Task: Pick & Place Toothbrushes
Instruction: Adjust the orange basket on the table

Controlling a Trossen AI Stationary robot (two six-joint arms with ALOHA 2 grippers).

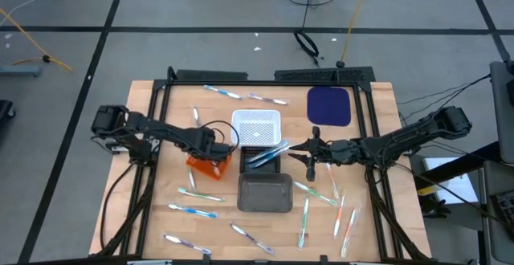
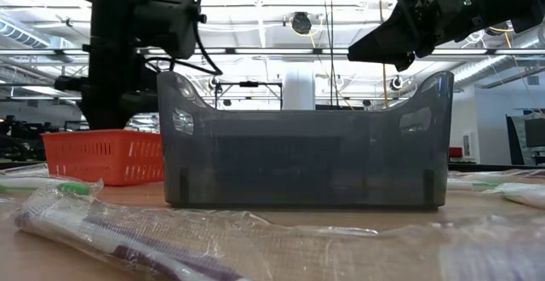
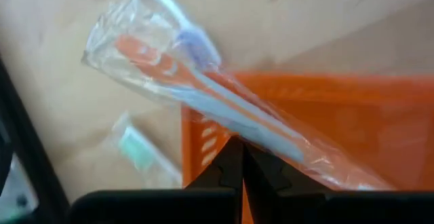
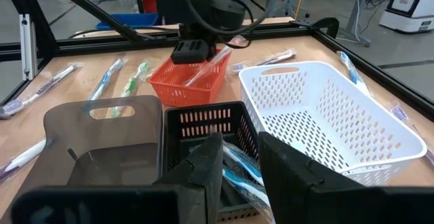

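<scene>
Best lowered a little deeper over the small orange perforated plastic basket (image 4: pixel 188 81) before release, so the wrapper drops inside instead of catching the rim. Left gripper (image 3: pixel 239 157): jaws pressed together, pinching a clear-wrapped orange-and-white toothbrush (image 3: pixel 224 105) slanted above that basket. Right gripper (image 4: pixel 237 157): part spread, empty, above bagged blue toothbrushes (image 4: pixel 239 170) in the black slotted bin (image 4: pixel 207 120).

Pale matt wooden table top (image 1: pixel 161 217); toothbrushes (image 3: pixel 203 91) sealed in glossy, crinkled clear film; perforated plastic baskets, orange (image 4: pixel 186 81), white (image 4: pixel 325 125) and black (image 4: pixel 210 125); smooth translucent grey plastic bin (image 2: pixel 302 145).
</scene>
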